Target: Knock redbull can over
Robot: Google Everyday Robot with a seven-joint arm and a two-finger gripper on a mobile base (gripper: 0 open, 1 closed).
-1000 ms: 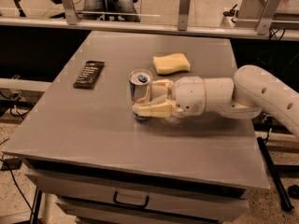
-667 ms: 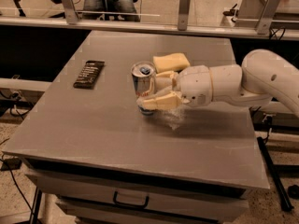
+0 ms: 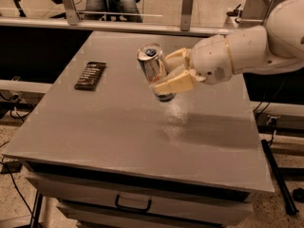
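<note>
Since earlier frame: arm lifting and swinging, redbull can leaving its upright stand, now leaning with top toward far left. Worktop showing shadow under can. Can appearing raised clear of it, over mid-surface. Gripper reaching in from can's right, fingers clamping around can body. Black snack bar lying flat, well apart at left. Task standing partway: can tilting, not yet lying on side. Remaining, by judgement: laying can down flat, letting go.

Grey table with drawers on speckled floor, claw above the tabletop.
</note>
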